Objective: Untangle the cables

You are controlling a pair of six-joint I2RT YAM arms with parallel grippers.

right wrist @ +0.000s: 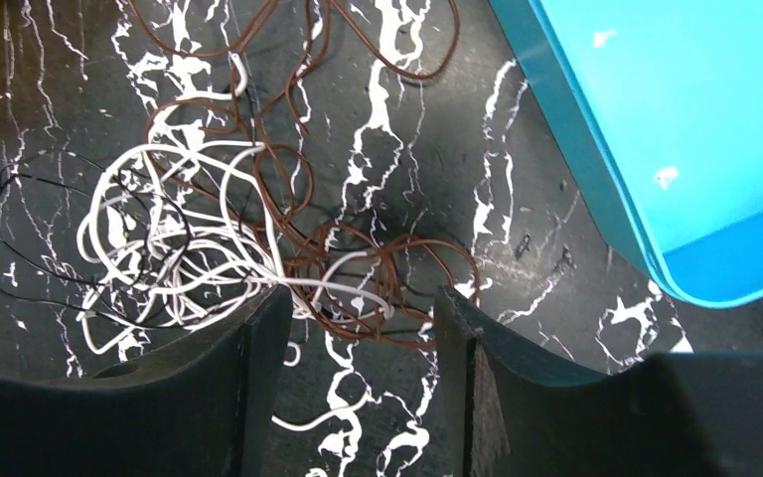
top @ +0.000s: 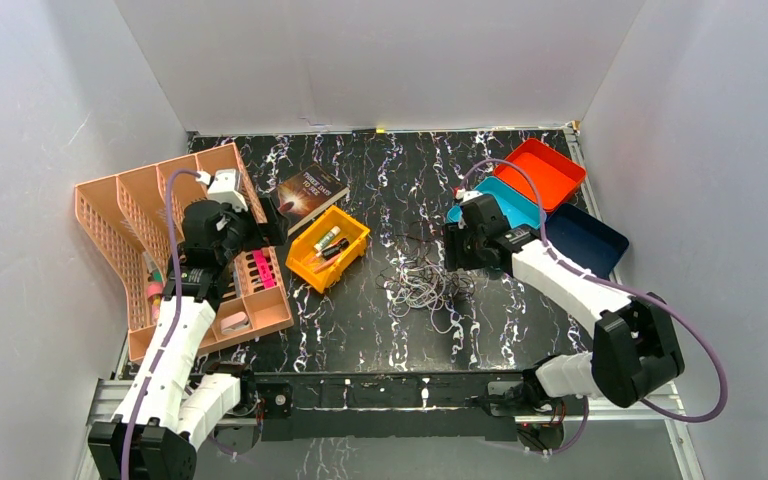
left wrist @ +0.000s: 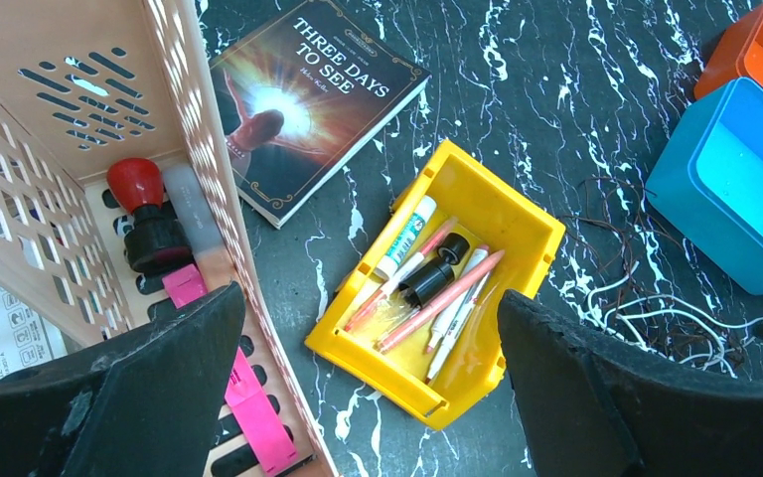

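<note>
one tangle of cables [top: 422, 285], three trays [top: 540, 172], one book [top: 310, 192].

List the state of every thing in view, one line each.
Cables: tangled in one heap.
Left gripper: open, empty.
Right gripper: open, above the heap's edge.
Bin: upright, holding pens.
Book: closed, flat, cover up.
Blue tray: empty.
Orange tray: empty.
Navy tray: empty.
</note>
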